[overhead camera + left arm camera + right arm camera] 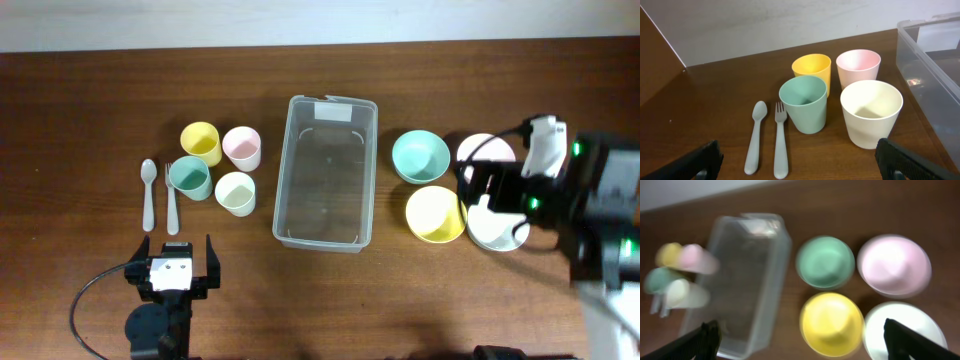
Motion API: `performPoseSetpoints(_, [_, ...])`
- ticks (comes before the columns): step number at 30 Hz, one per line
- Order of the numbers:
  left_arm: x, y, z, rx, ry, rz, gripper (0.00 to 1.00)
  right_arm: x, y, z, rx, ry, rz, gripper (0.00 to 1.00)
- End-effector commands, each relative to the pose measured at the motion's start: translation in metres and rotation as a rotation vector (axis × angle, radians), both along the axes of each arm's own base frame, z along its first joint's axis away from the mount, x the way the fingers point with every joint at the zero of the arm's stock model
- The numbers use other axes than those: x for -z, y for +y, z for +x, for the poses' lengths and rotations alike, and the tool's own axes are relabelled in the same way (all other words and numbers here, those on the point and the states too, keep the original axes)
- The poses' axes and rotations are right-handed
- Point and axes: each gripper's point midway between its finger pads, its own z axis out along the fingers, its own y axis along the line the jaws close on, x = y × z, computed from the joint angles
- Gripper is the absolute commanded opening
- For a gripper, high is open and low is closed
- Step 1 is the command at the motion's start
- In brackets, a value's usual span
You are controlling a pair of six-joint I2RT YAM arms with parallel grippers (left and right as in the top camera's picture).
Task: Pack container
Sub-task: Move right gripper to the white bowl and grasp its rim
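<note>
My left end effector (797, 150) hangs spread wide and empty at the near edge of the brown wooden table (80, 120). My right end effector (801, 327), equally wide and empty, hovers over four pastel round plastic bowls (830, 322). Ahead of the left lie a grey plastic spoon (756, 137) and a grey plastic fork (781, 140), then four pastel plastic cups (803, 102). Between cups and bowls sits the clear rectangular plastic container (325, 190), bare inside. I judge nothing packed yet, everything left to load, and its open top unobstructed.

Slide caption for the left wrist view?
Open left gripper faces green cup, yellow cup, pink cup, cream cup, spoon and fork beside the clear container.
</note>
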Motion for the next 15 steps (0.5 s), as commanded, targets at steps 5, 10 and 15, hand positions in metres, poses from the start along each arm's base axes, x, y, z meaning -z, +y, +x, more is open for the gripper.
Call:
performPoseSetpoints(5, [0.001, 0.0, 0.0, 0.007, -0.003, 0.01, 1.0, 0.072, -0.094, 0.013, 0.367, 0.371, 0.015, 0.99])
performPoseSetpoints(10, [0.001, -0.001, 0.0, 0.008, -0.003, 0.01, 1.0, 0.136, -0.132, 0.002, 0.48, 0.589, 0.092, 0.97])
performPoseSetpoints(15, [0.001, -0.001, 0.0, 0.008, -0.003, 0.01, 1.0, 0.187, -0.147, -0.009, 0.54, 0.757, 0.203, 0.91])
